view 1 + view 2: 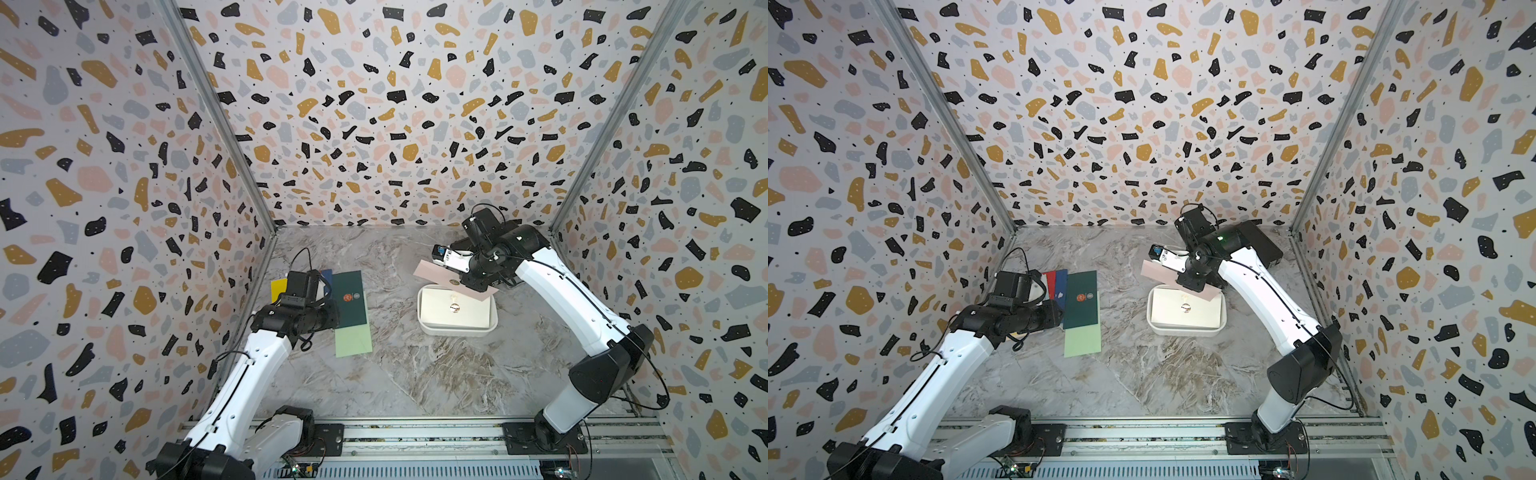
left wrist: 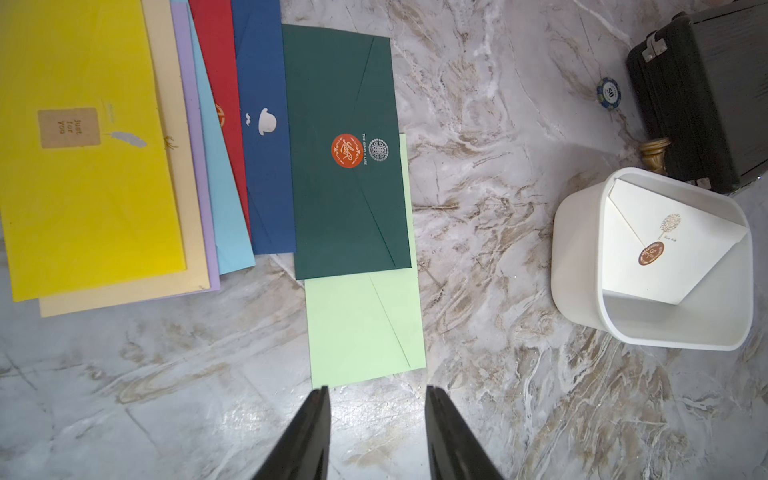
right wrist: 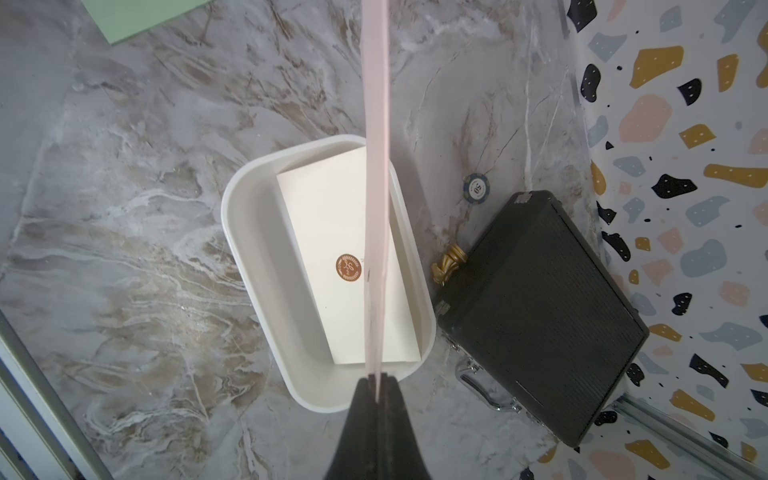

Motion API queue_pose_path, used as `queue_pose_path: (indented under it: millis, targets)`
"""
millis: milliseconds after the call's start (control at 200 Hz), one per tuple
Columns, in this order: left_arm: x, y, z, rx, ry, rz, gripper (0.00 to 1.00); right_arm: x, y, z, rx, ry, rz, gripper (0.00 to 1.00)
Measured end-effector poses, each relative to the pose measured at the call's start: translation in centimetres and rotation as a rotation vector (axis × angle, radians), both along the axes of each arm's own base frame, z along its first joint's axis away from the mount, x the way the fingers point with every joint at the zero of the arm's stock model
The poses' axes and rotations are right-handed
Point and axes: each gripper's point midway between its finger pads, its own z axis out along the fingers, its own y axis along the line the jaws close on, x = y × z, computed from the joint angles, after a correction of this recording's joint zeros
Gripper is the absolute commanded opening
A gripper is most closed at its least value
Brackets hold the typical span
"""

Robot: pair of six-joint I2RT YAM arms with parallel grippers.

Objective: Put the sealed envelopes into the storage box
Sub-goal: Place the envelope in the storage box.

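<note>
A pink envelope (image 3: pixel 376 166) hangs edge-on over the white storage box (image 3: pixel 249 257), with my right gripper (image 3: pixel 377 376) shut on its end. In both top views the pink envelope (image 1: pixel 432 272) (image 1: pixel 1158 272) slants across the box's far rim (image 1: pixel 457 330). A cream envelope (image 3: pixel 332 216) with a brown seal lies inside the box. My left gripper (image 2: pixel 377 390) is open and empty, just short of a light green envelope (image 2: pixel 365 328). A dark green envelope (image 2: pixel 345 166) overlaps that one. Navy (image 2: pixel 262 145), red (image 2: pixel 216 62), light blue (image 2: pixel 220 208) and yellow (image 2: pixel 83 166) envelopes fan out beside it.
A black briefcase (image 3: pixel 540 311) with a metal handle lies right beside the box, near the patterned side wall. A poker chip (image 3: pixel 476 189) and a small gold object (image 3: pixel 449 262) sit between case and box. Bare marble table lies between the envelope fan and the box.
</note>
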Motion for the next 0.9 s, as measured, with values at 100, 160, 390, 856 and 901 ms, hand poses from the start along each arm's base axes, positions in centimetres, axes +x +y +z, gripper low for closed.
queue_pose_path:
  millis: [100, 160, 390, 856, 901]
  targets:
    - [0.0, 0.0, 0.0, 0.003, -0.002, -0.006, 0.42, -0.4, -1.0, -0.4, -0.065, 0.003, 0.031, 0.0]
    - [0.0, 0.0, 0.0, 0.004, -0.002, -0.009, 0.42, -0.6, -1.5, -0.6, -0.098, 0.008, 0.047, 0.0]
    - [0.0, 0.0, 0.0, 0.009, -0.004, -0.018, 0.42, -1.7, -2.5, -2.3, -0.18, 0.058, 0.132, 0.0]
    - [-0.1, 0.0, -0.1, 0.011, -0.002, -0.02, 0.42, -0.8, -1.5, -8.9, -0.229, 0.253, 0.23, 0.0]
    - [-0.1, 0.0, -0.1, 0.011, -0.002, -0.02, 0.42, -0.7, -1.4, -9.3, -0.229, 0.266, 0.232, 0.0]
